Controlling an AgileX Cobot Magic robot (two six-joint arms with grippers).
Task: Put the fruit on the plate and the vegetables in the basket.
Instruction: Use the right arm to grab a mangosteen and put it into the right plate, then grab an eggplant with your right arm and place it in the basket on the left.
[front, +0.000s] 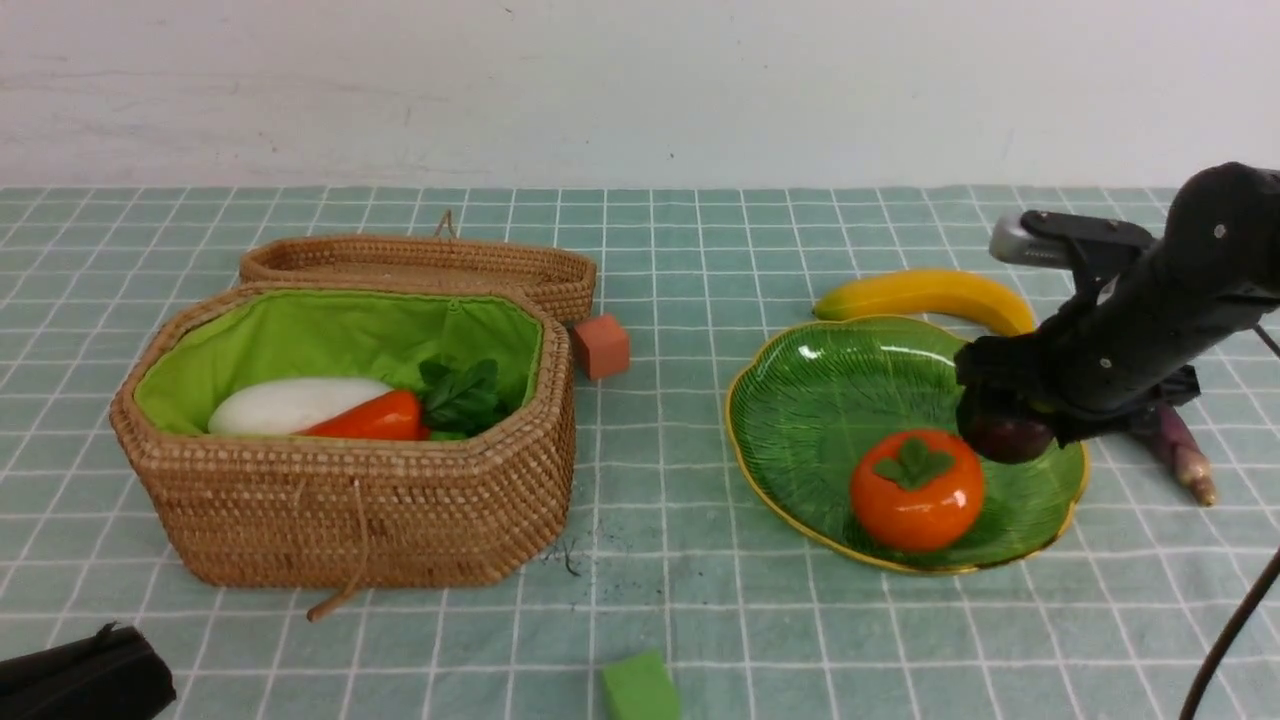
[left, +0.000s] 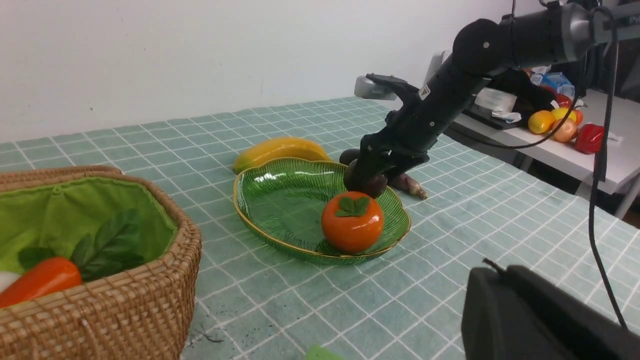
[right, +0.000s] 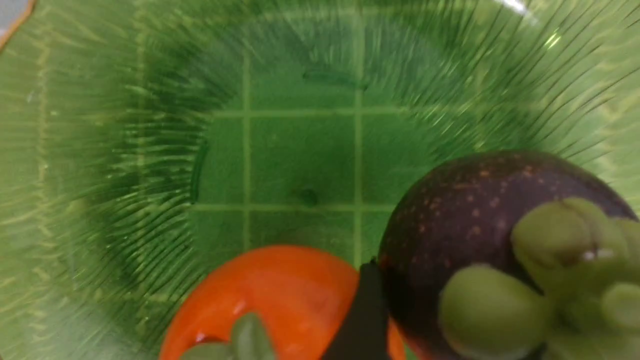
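Note:
The green leaf-shaped plate (front: 820, 400) holds the orange persimmon (front: 917, 490). My right gripper (front: 1005, 425) is low over the plate's right side, its jaws round the dark purple mangosteen (right: 475, 210). One finger (right: 365, 310) lies close beside that fruit, and whether it still presses on it is unclear. The banana (front: 930, 293) lies on the cloth behind the plate. The eggplant (front: 1180, 450) is on the cloth to the right, partly hidden by the arm. In the basket (front: 350, 520) lie the white radish (front: 295, 403) and the carrot (front: 370, 418). My left gripper (left: 492, 267) is shut and empty near the front left.
The basket's wicker lid (front: 420, 265) leans behind the basket. A red foam block (front: 601, 346) sits beside the lid, and a green foam block (front: 640, 688) is at the front edge. A side table with other toys (left: 560, 125) stands off to the right.

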